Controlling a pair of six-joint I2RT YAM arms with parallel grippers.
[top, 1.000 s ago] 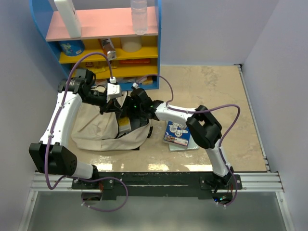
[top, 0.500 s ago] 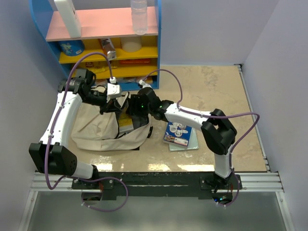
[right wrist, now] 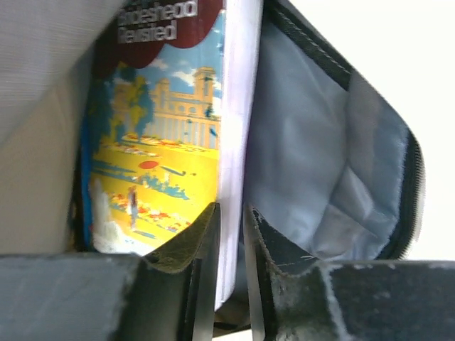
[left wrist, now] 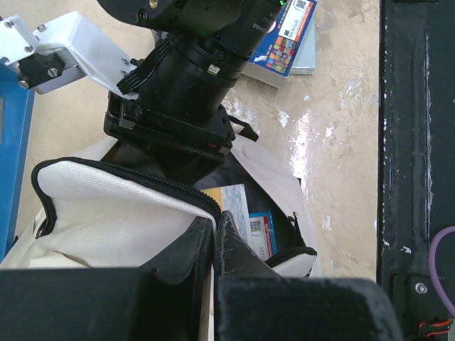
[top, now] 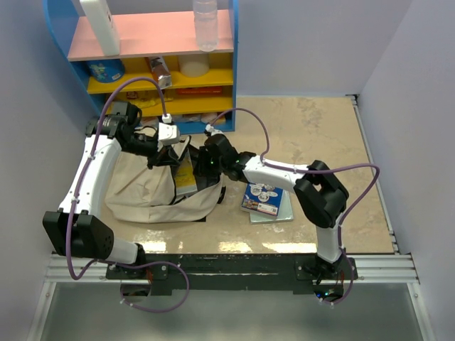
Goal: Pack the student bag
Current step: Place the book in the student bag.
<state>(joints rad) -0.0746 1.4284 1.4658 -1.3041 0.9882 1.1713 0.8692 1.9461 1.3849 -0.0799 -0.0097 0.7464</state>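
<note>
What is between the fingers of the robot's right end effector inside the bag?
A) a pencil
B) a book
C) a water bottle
B: the right wrist view shows the page edge of a book between the fingers of the right end effector, inside the student bag.

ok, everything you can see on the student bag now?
The student bag is cream fabric with black zippers and a grey lining, lying slumped on the table at the left, mouth open toward the right. The left gripper pinches its zippered rim, holding it up. A book stands inside, with the right gripper on its edge.
</note>
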